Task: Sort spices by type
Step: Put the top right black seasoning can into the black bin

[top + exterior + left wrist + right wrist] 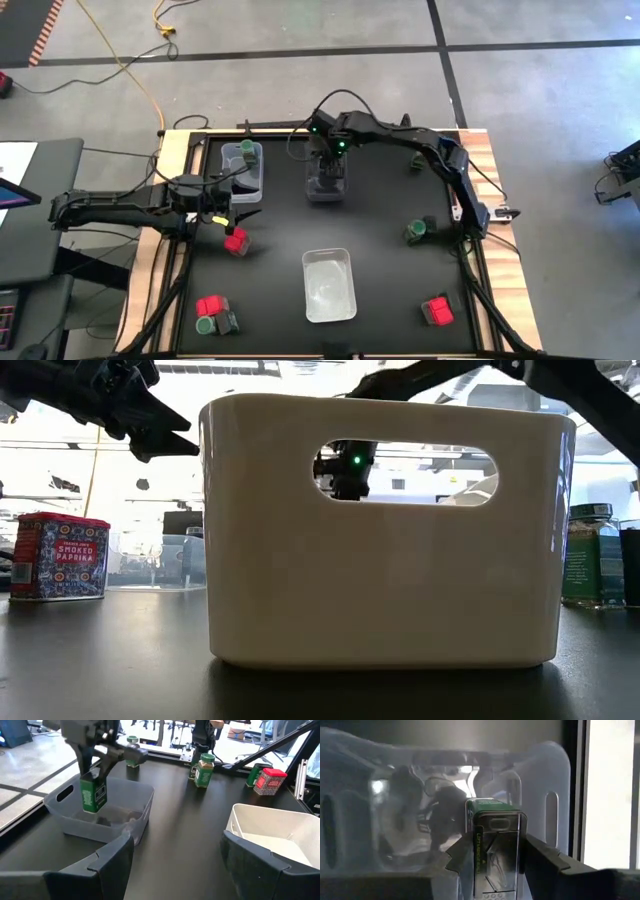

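Note:
My right gripper (327, 165) is shut on a dark green spice box (93, 794) and hangs over a clear bin (100, 820) at the table's far middle. My left gripper (175, 865) stands open with nothing between its fingers at the table's left, just beyond a red packet (236, 241) that lies on the table. Round green-lidded jars (418, 231) (415, 160) stand on the right. A red packet (437, 310) lies near the right front. At the left front a red packet (210, 305), a jar (205, 325) and a dark box (227, 322) sit together. My right gripper pinches the green box between its two fingers, one on each of two opposite sides (480, 855), at the box's upper part (92, 779). The fingers (89, 760) come from above, slanting down. The box hangs upright below them over the bin's opening, clear of the table.
A second clear bin (243, 165) at the far left has a jar in it. A white bin (329, 285) stands at the near middle and fills the low view (385, 530). Bare black table lies between the bins and the right-hand jars.

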